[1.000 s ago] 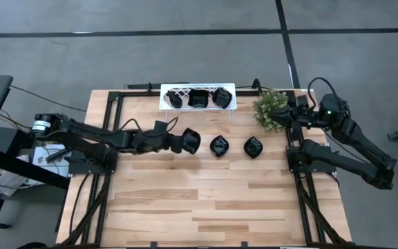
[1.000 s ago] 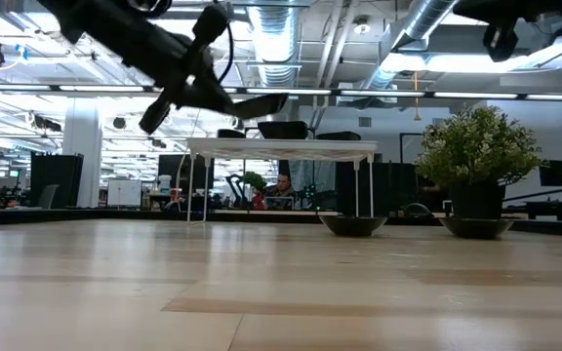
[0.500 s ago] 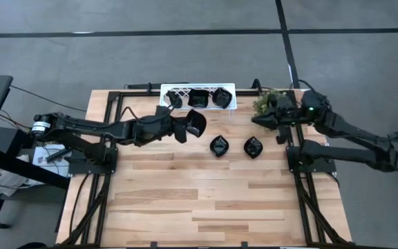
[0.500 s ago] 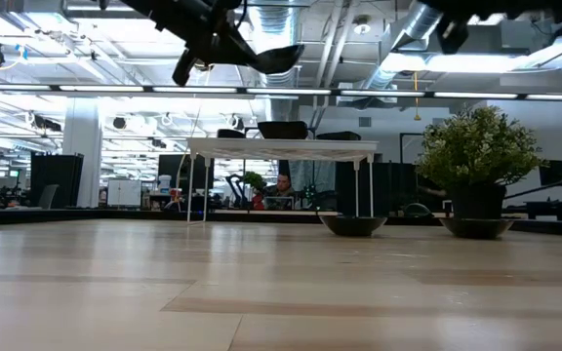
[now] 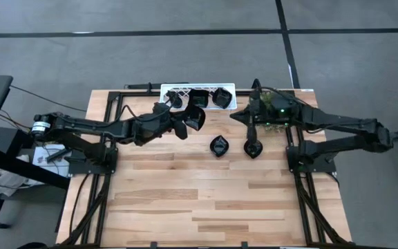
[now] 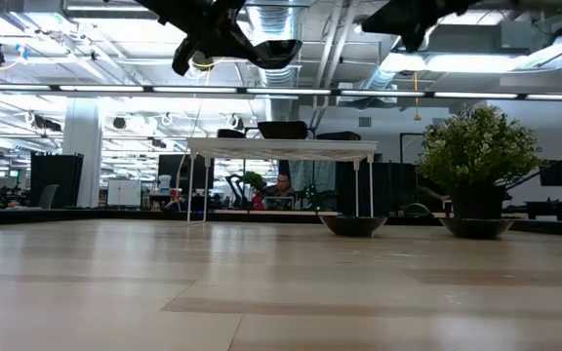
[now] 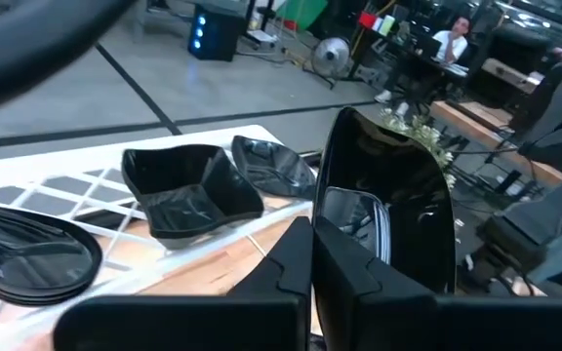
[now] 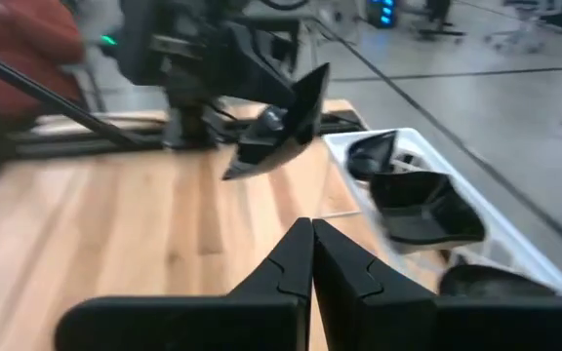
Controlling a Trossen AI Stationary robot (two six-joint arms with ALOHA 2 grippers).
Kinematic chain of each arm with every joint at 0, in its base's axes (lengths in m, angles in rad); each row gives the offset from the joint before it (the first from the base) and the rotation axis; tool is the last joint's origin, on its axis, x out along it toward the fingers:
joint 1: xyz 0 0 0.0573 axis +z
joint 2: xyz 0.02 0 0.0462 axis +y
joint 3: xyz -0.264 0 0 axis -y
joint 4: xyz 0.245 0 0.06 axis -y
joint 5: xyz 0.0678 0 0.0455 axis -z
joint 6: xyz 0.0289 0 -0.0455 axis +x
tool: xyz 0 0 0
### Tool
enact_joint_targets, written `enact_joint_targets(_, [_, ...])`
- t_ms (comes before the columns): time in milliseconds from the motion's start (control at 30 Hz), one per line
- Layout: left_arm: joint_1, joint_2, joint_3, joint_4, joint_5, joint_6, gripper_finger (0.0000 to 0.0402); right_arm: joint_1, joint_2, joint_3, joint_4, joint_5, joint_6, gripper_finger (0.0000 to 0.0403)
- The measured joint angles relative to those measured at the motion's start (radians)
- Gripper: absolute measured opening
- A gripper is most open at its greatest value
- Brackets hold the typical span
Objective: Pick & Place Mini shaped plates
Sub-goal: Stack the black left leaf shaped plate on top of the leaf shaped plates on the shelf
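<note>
My left gripper [image 5: 181, 126] is shut on one glossy black mini plate [image 5: 195, 117], held in the air just near of the white lattice rack [image 5: 182, 90]. The rack carries three groups of black plates [image 5: 199, 98], which also show in the left wrist view [image 7: 188, 195]. Two more black plates [image 5: 218, 146] [image 5: 253, 147] rest on their undersides on the wooden table. My right gripper [image 5: 235, 117] is shut and holds nothing. It hovers high over the table, right of the held plate [image 8: 276, 132] and far of the two lying plates. My left gripper pinches the plate by its rim [image 7: 332, 255] between the two fingers, coming roughly level from the table's left. The plate is lifted clear of the table [image 6: 273, 49] and juts out beyond the fingertips toward the table's right.
A small potted plant [image 5: 273, 119] stands by the far right corner, partly under my right arm. The rack stands on thin legs at the far edge [image 6: 281, 148]. Bare wood [image 5: 206, 200] fills the near half of the table.
My left gripper has lifted the plate off the table and carried it up and toward the far edge, close to the rack. My right arm has swung from beside the plant toward the table's left, out over the middle, far of the two lying plates.
</note>
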Motion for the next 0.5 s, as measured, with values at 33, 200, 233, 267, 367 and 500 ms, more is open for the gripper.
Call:
enact_joint_targets(33, [0.000, 0.000, 0.000, 0.000, -0.005, 0.000, 0.0003, 0.010, 0.021, 0.024, -0.019, 0.029, -0.016, 0.0002])
enact_joint_targets(200, [0.000, 0.000, 0.000, 0.000, -0.037, 0.000, 0.0003, 0.049, 0.132, 0.138, -0.098, 0.110, -0.054, 0.0002])
enact_joint_targets(233, [0.000, 0.000, 0.000, 0.000, -0.042, 0.000, 0.0003, 0.057, 0.156, 0.160, -0.109, 0.119, -0.059, 0.0002])
enact_joint_targets(267, [0.000, 0.000, 0.000, 0.000, -0.045, 0.001, 0.0003, 0.063, 0.179, 0.183, -0.125, 0.131, -0.068, 0.0003])
enact_joint_targets(367, [-0.001, 0.000, -0.006, 0.000, -0.048, 0.007, 0.0003, 0.081, 0.252, 0.255, -0.155, 0.148, -0.084, 0.0017])
enact_joint_targets(500, [-0.002, 0.002, -0.015, -0.002, -0.048, 0.007, 0.0003, 0.093, 0.338, 0.346, -0.201, 0.188, -0.101, 0.0052])
